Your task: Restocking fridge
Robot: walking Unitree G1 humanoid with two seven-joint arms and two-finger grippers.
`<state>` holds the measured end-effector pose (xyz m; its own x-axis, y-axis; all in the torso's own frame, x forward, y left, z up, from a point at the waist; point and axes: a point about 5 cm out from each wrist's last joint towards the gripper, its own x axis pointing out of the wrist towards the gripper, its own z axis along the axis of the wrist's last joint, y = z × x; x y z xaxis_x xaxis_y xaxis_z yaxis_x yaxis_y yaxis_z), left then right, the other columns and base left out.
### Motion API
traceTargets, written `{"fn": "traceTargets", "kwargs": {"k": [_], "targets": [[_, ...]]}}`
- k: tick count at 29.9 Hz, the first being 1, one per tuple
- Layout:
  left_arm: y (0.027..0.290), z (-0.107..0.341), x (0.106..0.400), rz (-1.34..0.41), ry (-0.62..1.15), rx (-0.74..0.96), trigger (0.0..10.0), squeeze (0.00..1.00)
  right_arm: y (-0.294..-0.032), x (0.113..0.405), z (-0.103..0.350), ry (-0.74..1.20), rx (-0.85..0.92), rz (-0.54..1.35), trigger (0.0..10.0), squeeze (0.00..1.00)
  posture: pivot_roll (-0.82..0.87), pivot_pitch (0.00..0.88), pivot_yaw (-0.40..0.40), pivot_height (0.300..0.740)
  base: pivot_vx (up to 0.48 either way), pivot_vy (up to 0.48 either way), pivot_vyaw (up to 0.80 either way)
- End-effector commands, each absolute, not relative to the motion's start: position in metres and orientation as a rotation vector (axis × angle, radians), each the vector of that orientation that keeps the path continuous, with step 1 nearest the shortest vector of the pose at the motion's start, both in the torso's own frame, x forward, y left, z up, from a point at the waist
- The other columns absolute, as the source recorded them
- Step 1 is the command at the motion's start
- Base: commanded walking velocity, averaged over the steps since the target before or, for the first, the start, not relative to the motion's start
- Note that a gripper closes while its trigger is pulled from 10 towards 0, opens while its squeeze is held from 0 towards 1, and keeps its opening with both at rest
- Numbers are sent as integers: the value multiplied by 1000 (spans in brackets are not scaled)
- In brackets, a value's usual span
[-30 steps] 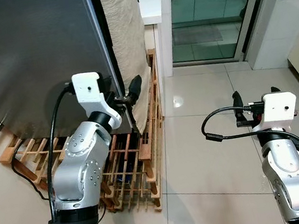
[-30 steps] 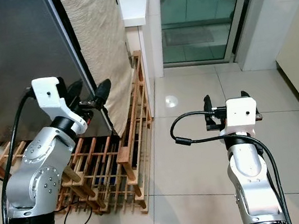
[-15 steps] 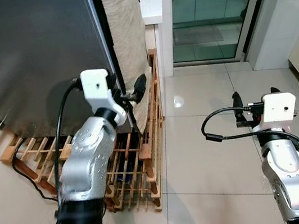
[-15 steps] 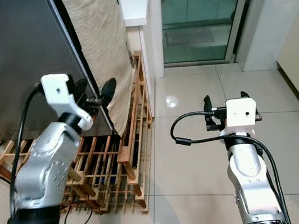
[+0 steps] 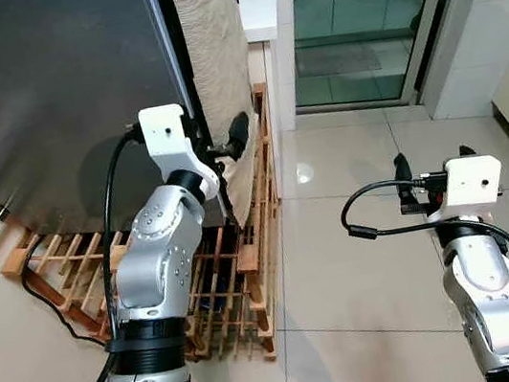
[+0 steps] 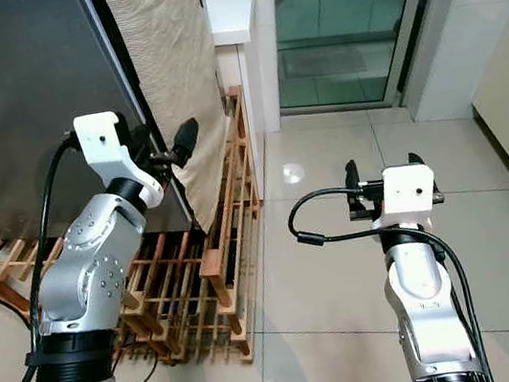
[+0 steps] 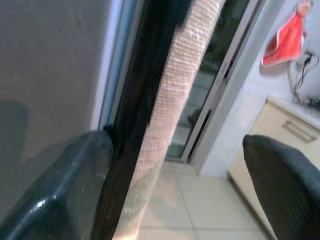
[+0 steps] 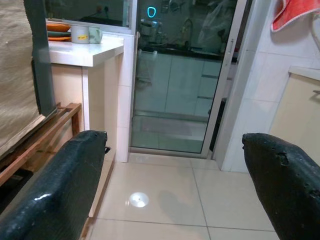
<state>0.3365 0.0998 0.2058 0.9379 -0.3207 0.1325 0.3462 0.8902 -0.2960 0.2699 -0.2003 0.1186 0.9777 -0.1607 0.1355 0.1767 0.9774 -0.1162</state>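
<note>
Left tool has crept up the fridge door edge, fingers apart.
It straddles the edge to pull; right tool waits spread.

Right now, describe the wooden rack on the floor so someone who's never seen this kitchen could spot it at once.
Find the big dark grey fridge on the robot's left. At its foot, on the pale floor tiles, lies the wooden rack, running along beside the beige cloth. It is the one slatted thing of bare light wood.
</note>
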Motion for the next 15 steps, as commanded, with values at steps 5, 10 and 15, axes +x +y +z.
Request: {"fn": "traceTargets", "kwargs": {"k": [5,10,15], "targets": [[90,216,357,-295,-81,-171,10000,0,-194,276,120,-143,-122,-154,10000,0,-36,0,53,740,0,0,0],[73,218,366,-323,-77,-154,10000,0,-189,283,124,-158,-110,-147,10000,0,-48,0,64,740,0,0,0],[48,223,360,-487,-84,-235,10000,0,-188,286,126,-168,-108,-147,10000,0,-58,0,72,740,0,0,0]]}}
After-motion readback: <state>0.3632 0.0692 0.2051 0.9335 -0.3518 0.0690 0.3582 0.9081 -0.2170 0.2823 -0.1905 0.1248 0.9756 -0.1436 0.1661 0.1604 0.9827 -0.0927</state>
